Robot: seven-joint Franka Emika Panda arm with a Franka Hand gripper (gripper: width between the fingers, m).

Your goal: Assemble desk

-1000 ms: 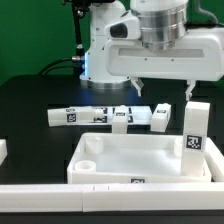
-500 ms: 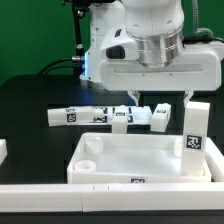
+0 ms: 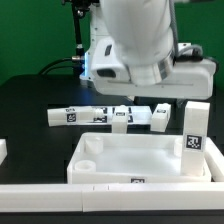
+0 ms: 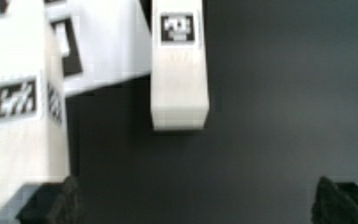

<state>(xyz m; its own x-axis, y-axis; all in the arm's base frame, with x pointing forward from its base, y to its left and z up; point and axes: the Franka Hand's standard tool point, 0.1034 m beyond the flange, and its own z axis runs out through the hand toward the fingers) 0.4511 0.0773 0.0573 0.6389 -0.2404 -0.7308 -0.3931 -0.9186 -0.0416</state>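
- Exterior view: the desk top [image 3: 140, 158] lies toward the black table's [image 3: 30, 100] near edge, with the legs [image 3: 68, 116] behind it. The arm [image 3: 140, 40] hides part of the gripper.
- Wrist view: the gripper [image 4: 194, 205] has its fingers [image 4: 34, 205] spread wide and empty, near one tagged leg [image 4: 181, 70].

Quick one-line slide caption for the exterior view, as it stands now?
Robot arm above loose tagged legs, desk top tray in front, on the black table.
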